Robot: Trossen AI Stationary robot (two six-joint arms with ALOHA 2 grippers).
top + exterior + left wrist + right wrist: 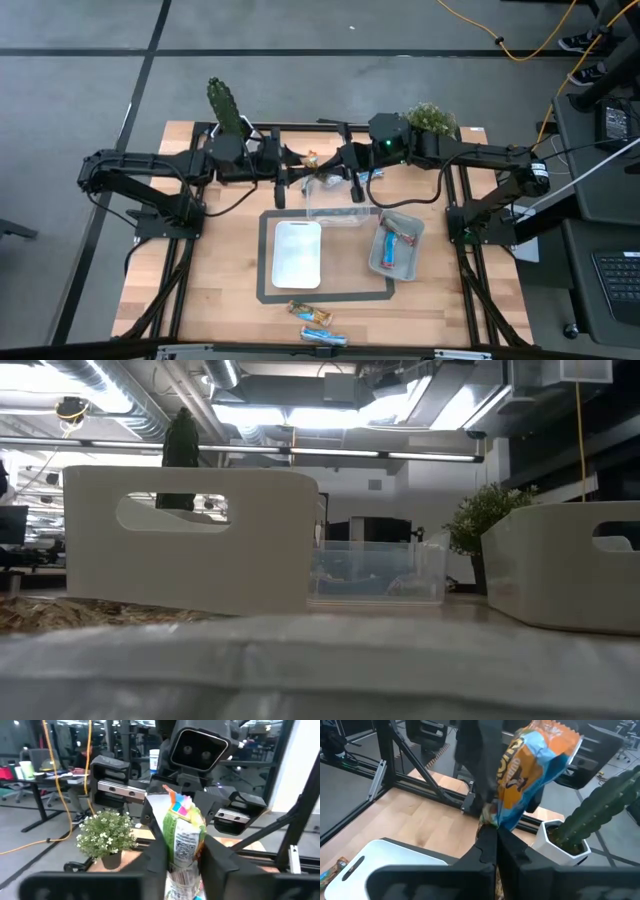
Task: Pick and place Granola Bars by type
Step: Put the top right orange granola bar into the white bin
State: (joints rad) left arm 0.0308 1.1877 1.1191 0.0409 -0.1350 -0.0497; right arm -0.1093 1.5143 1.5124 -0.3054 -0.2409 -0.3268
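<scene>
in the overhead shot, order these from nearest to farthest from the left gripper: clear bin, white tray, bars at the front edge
From the left gripper, at the table's back centre:
1. Clear bin, just in front of it, nearest.
2. White tray, farther forward, mid-table inside the dark frame.
3. Bars at the front edge, past the tray, farthest.

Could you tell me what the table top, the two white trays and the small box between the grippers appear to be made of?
Table top: pale wood, matte, with visible grain and plank seams. White trays: probably moulded plastic, smooth, with rounded corners and cut-out handles in the low view. Clear box: transparent plastic, most likely; the room shows through its walls.
</scene>
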